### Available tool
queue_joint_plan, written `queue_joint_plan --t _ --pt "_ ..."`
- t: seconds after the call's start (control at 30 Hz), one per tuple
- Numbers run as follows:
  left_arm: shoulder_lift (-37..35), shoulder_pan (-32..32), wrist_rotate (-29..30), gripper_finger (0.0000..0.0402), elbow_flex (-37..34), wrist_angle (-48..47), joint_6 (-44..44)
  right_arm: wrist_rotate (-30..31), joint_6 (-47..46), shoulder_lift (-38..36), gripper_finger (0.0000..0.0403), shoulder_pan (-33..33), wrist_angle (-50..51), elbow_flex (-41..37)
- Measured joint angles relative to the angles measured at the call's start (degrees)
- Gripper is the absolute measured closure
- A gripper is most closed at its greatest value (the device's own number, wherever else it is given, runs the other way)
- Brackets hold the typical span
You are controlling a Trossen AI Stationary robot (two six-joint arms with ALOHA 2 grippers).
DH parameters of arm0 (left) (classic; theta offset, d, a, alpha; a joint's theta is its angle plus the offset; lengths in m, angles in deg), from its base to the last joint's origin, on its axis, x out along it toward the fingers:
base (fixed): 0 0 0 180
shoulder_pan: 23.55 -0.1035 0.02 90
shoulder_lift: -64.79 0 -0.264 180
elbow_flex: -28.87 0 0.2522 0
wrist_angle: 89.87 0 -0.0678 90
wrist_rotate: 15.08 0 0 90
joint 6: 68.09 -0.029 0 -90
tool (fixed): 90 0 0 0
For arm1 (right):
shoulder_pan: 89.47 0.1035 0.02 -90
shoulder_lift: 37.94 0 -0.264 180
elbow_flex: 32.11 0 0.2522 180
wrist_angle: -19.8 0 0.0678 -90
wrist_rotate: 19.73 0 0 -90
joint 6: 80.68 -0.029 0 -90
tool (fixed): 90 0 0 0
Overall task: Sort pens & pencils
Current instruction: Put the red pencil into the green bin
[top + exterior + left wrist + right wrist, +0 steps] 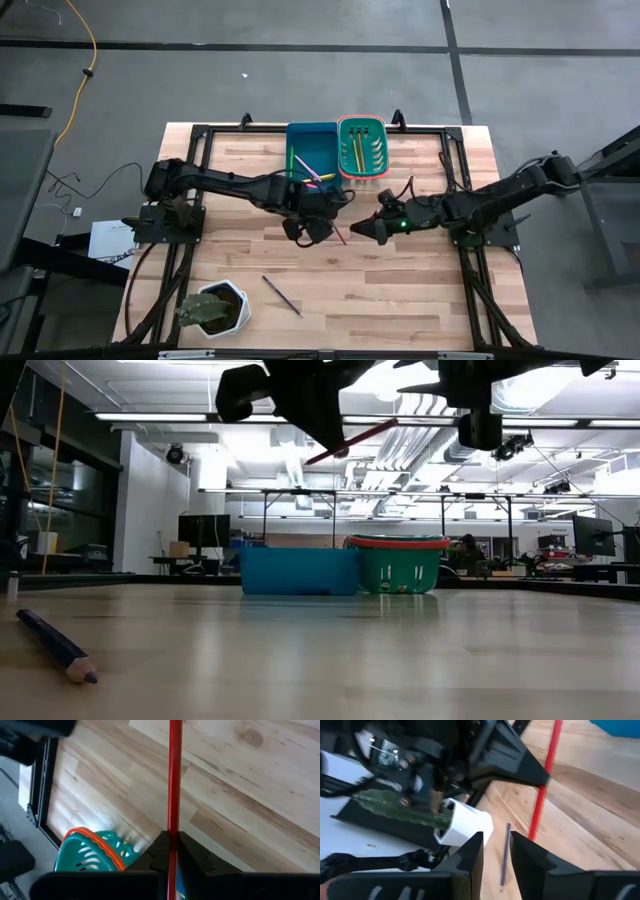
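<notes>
We see a red pencil [174, 780] clamped between the closed fingers [192, 852] of the left hand [318, 226], held in the air over the middle of the wooden bench [400, 290]. From the low camera the pencil [350, 440] slants upward well above the bench top. From overhead it shows as a thin reddish line [338, 232] sticking out from the left hand toward the near side of the bench.

The right hand [374, 228] hangs just beside it, facing the left hand, its two fingers [470, 855] parted with nothing between them. Past those fingers we see the red pencil [542, 785] and the left hand gripping it.

A dark purple pencil [282, 295] lies alone on the near part of the bench, well apart from both hands; from the low camera it lies close in front, tip toward us [55, 645].

At the far edge of the bench stand two containers side by side, touching: a blue bin [297, 140] holding a few pink and yellow sticks [318, 173], and a green basket with a red rim [362, 121] holding yellow sticks [357, 150].

A white pot with a cactus [213, 309] sits at the near left corner of the bench.
</notes>
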Motion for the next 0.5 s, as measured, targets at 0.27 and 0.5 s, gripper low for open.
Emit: queue_joint_plan --t 0.27,0.5 --pt "0.0 0.0 1.9 0.0385 0.0 0.0 -2.5 -3.2 -5.2 -1.4 0.0316 -2.5 0.7 0.0" --pt "0.0 0.0 2.5 0.0385 0.0 0.1 -3.6 -7.6 -15.0 -1.1 0.0316 -3.5 2.0 0.0"
